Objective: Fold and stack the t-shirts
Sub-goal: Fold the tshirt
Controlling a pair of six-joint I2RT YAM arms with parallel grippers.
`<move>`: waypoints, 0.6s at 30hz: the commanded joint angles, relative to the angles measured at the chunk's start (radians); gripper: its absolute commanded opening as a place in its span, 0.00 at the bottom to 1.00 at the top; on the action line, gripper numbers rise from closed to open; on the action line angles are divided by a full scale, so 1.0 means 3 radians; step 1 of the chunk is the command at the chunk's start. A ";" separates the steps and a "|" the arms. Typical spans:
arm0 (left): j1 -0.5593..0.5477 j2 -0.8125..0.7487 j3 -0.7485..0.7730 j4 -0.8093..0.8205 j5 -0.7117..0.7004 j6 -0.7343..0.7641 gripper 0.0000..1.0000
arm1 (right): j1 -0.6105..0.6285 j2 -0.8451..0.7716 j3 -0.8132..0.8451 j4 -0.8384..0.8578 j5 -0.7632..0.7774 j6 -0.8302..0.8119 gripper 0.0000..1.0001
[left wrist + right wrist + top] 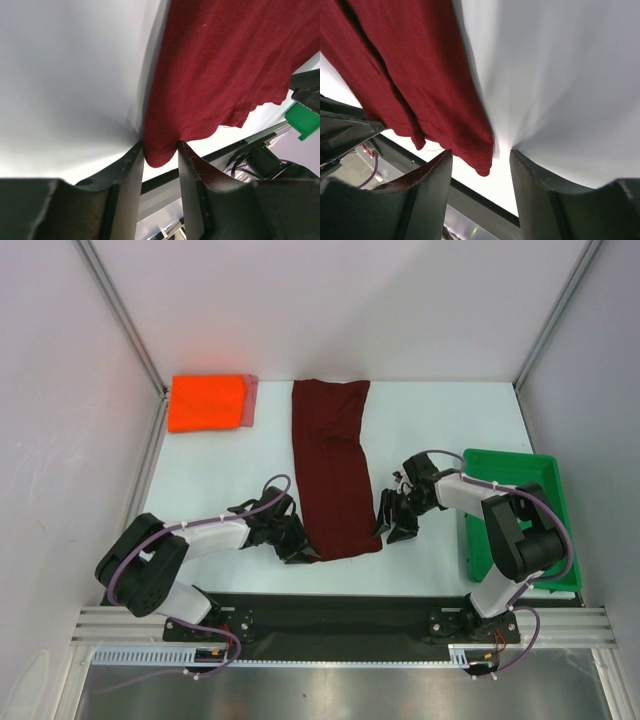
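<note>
The maroon t-shirt (335,470) lies lengthwise mid-table. The left gripper (160,147) straddles its 7 o'clock corner, but I cannot tell if it is clamped; the right gripper (480,155) is released around the 5 o'clock corner. At 10 o'clock, the orange-red t-shirt (207,402) hides most of the pinkish t-shirt (251,400).

My view of the layout around the central t-shirt (335,465).
It lies on the table (430,420), running front to back. The folded t-shirts (208,402) are stacked behind it to the left; the tray (505,454) sits right of it. My left gripper (300,552) and right gripper (395,525) bracket its near corners.
</note>
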 commanded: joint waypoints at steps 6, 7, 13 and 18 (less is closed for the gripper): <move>0.0028 0.0035 -0.0102 -0.0305 -0.0396 0.0157 0.34 | -0.0013 0.0051 -0.0139 0.0029 0.0062 -0.0067 0.61; 0.0028 0.0050 -0.0091 -0.0305 -0.0376 0.0172 0.33 | -0.0018 0.0040 -0.0184 0.0054 0.0062 -0.0062 0.61; 0.0033 0.0056 -0.0076 -0.0346 -0.0386 0.0229 0.28 | -0.0008 0.0050 -0.0312 0.0177 -0.0051 0.0030 0.58; 0.0043 0.0107 -0.0010 -0.0392 -0.0411 0.0336 0.22 | 0.0012 0.0045 -0.0405 0.0340 -0.0112 0.0138 0.51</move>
